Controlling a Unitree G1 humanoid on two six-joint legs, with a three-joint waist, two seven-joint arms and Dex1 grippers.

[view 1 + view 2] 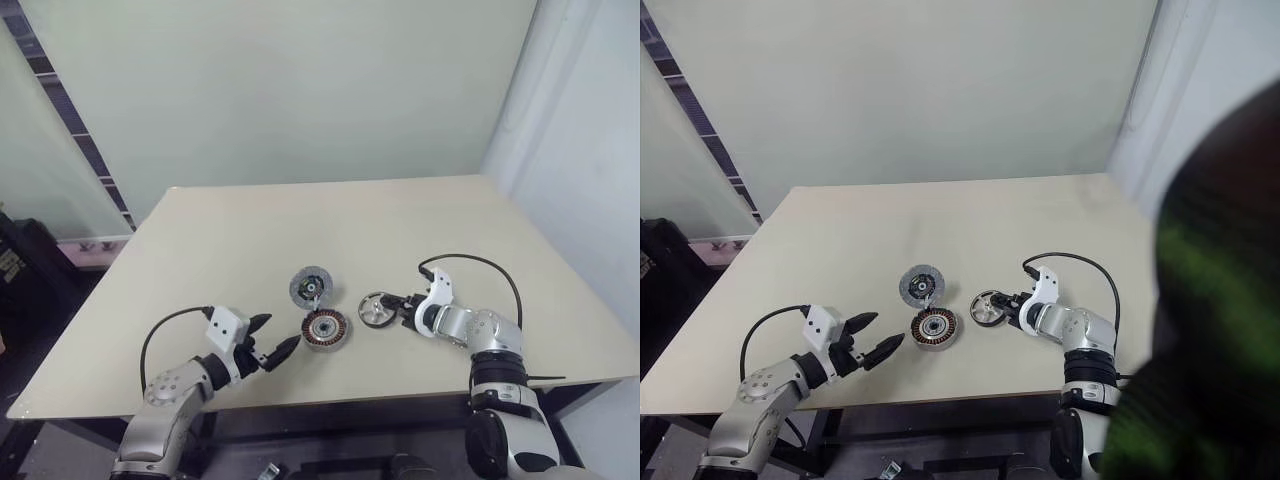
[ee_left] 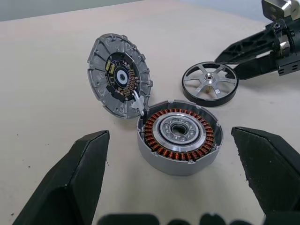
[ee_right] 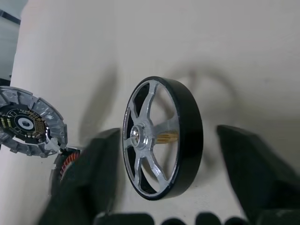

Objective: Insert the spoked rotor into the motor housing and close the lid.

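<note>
The spoked rotor [image 1: 378, 309], shiny silver with a dark rim, lies spokes-up on the table just right of the motor housing [image 1: 325, 329]. The housing is a squat ring with copper windings and an open top. The lid [image 1: 312, 287], a grey disc with a circuit face, leans tilted against the housing's far edge. My right gripper [image 1: 398, 306] reaches the rotor's right rim with its black fingers [image 3: 253, 168] open on either side of the rotor [image 3: 161, 138], and a gap shows by the rim. My left gripper [image 1: 283, 330] stands open just left of the housing [image 2: 179, 136], holding nothing.
The beige table [image 1: 250, 230] has its front edge close behind both arms and bare surface beyond the parts. A black cable [image 1: 490, 265] loops over the right wrist. A wall stands behind the table and a pale curtain [image 1: 580, 120] hangs at the right.
</note>
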